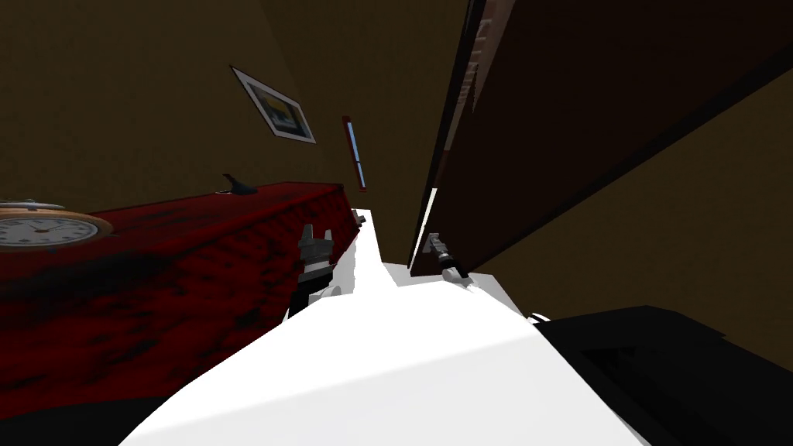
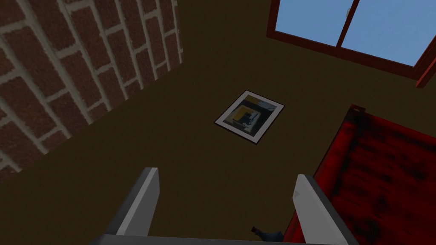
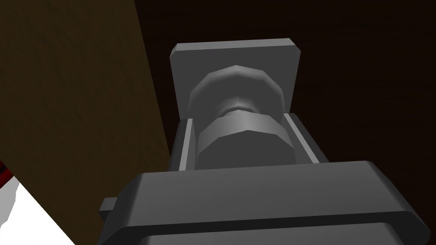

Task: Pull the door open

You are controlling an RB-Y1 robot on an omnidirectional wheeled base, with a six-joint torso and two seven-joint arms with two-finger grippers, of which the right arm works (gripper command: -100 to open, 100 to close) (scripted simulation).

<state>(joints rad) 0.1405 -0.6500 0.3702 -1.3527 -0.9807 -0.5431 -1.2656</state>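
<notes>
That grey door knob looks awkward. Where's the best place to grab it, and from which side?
Grip the door knob by its wide faceted head, ahead of the narrow neck, coming straight at the dark door, one finger each side. The neck's waist should keep a pull from slipping. The right gripper is shut on it that way.

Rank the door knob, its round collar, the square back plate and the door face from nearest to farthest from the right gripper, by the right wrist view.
1. The knob: clamped between the right gripper fingers.
2. The round collar: just behind it.
3. The back plate: behind the collar.
4. The door: dark face under the plate, barely farther.
</notes>
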